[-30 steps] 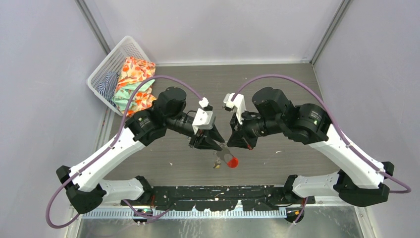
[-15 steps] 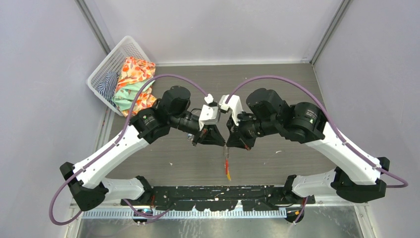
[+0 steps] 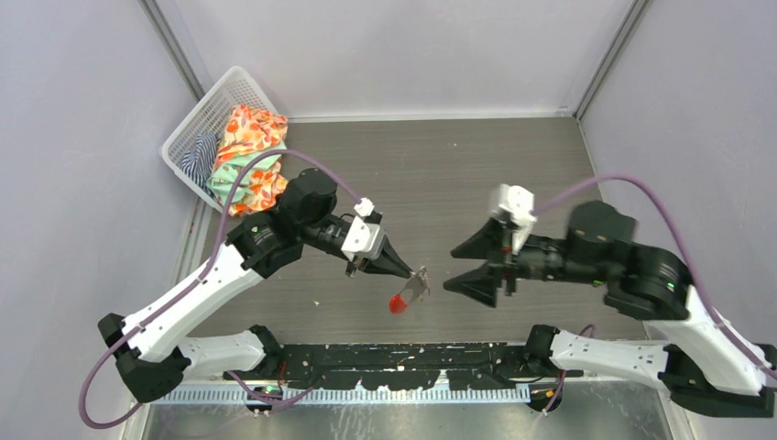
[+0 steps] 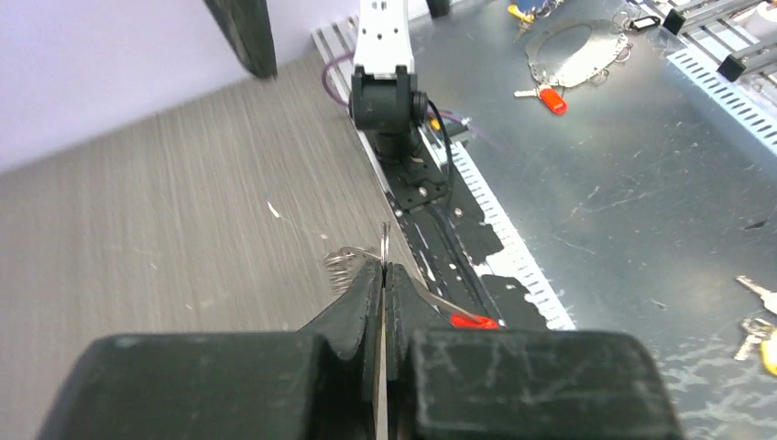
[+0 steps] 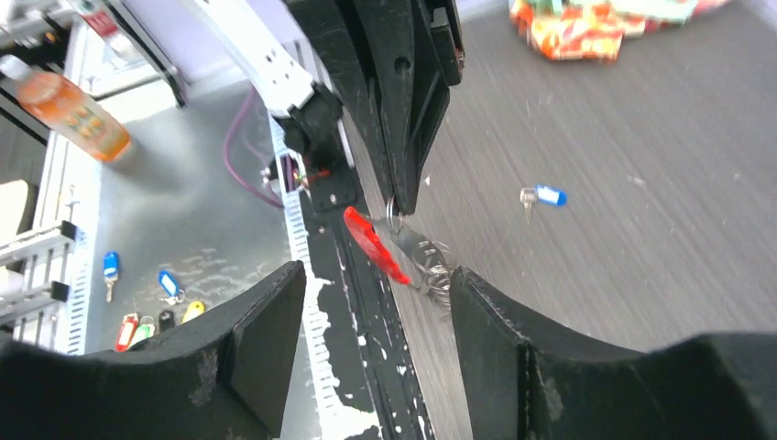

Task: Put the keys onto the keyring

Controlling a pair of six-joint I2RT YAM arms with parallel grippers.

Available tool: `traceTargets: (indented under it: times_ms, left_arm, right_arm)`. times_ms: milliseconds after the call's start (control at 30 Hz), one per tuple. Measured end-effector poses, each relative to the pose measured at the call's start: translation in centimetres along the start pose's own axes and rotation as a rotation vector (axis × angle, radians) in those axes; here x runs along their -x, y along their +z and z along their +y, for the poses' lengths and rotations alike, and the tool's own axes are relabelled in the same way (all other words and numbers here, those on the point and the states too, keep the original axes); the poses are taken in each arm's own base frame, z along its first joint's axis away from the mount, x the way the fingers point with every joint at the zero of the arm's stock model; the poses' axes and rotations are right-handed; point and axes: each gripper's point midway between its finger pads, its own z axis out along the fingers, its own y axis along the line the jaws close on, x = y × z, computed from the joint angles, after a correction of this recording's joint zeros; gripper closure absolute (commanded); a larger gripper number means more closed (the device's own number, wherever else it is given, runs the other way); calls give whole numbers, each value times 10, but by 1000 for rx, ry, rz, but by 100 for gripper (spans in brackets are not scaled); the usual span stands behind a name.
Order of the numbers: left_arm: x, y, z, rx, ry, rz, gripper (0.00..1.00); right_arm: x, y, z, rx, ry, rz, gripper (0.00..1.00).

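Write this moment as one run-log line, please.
left gripper: shut on keyring, red tag hanging | right gripper: open, empty, facing keyring | blue key: on table, not yet on keyring

We look down on a dark wood-grain bench [image 3: 513,165] closed in by pale lilac-grey walls [image 3: 403,46], with metal posts [image 3: 172,41] in the far corners. A white basket [image 3: 197,119] of bright cloths [image 3: 252,147] sits far left. The light is soft and even.

Top view overhead, looking down; wrist views close along fingers [image 4: 355,307], both sharing keyring [image 5: 372,244].
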Motion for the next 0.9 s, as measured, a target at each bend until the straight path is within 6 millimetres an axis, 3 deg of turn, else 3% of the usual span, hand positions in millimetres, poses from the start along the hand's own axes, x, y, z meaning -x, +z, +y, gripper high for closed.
traceTargets:
  times_ms: [100, 200, 367, 500, 900]
  left_arm:
    - [19, -4, -5, -7, 107, -61, 100]
    - [35, -4, -7, -20, 183, -112, 100]
    - [57, -3, -4, -23, 227, -184, 100]
    - [73, -3, -1, -15, 207, -231, 100]
    - [82, -2, 1, -17, 120, -263, 100]
  right_arm:
    - [13, -22, 11, 38, -34, -162, 37]
    - [16, -31, 22, 91, -58, -276, 40]
    - [11, -16, 28, 159, -57, -323, 48]
    - [18, -7, 29, 179, -58, -341, 52]
    - [35, 1, 23, 155, -88, -408, 54]
